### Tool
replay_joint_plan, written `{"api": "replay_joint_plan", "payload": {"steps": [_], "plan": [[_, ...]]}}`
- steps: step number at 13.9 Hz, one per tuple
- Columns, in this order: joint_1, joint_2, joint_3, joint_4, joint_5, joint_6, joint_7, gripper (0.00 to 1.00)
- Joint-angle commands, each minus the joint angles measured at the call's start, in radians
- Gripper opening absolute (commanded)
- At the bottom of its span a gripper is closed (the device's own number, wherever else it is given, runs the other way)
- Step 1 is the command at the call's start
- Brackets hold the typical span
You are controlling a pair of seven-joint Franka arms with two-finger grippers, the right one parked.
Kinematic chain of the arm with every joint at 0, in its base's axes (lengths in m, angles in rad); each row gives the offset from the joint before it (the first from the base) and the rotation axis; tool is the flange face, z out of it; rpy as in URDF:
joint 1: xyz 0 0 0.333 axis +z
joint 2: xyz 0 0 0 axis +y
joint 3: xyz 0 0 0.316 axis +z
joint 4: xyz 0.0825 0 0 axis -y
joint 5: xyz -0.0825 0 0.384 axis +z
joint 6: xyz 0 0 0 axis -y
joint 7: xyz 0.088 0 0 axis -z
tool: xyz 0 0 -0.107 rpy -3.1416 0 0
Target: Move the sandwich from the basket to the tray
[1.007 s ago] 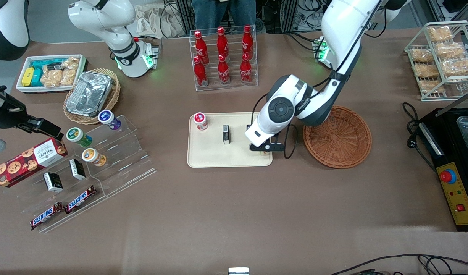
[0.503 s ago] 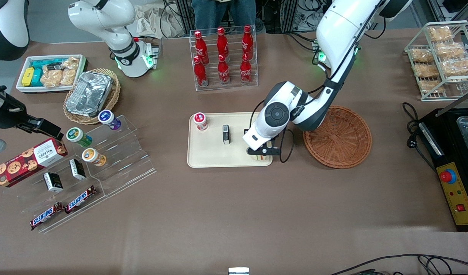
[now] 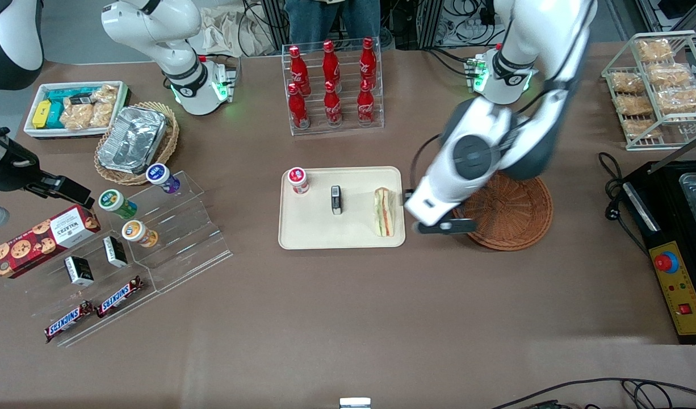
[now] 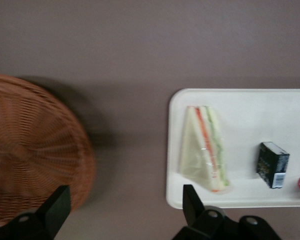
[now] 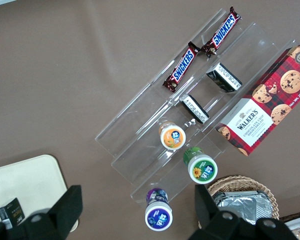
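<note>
The sandwich [image 3: 384,212], a pale wedge with red, orange and green layers, lies flat on the cream tray [image 3: 314,230] at the end nearest the basket. It also shows in the left wrist view as the sandwich [image 4: 202,147] on the tray [image 4: 240,107]. The reddish-brown wicker basket [image 3: 512,207] beside the tray holds nothing; the basket [image 4: 30,150] shows in the wrist view too. My gripper [image 3: 442,228] hangs over the strip of table between tray and basket rim. The gripper [image 4: 124,207] is open, with only bare table between its fingers.
A red-lidded jar [image 3: 297,180] and a small black box [image 3: 336,200] also stand on the tray. A rack of cola bottles [image 3: 332,85] stands farther from the camera. A black appliance [image 3: 680,244] and a wire snack rack [image 3: 654,85] sit at the working arm's end.
The gripper was low over the tray's end with the sandwich under it. It has let go, risen and swung toward the basket, leaving the sandwich uncovered on the tray.
</note>
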Motion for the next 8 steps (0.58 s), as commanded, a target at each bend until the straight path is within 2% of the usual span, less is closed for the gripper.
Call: {"api": "replay_joint_plan", "payload": {"steps": [1, 3, 8], "plan": [[-0.002, -0.122, 0.1, -0.027, -0.005, -0.125, 0.172, 0.99], [-0.002, -0.188, 0.173, -0.026, -0.011, -0.186, 0.263, 0.99], [-0.004, -0.269, 0.342, -0.006, -0.01, -0.244, 0.268, 0.99]]}}
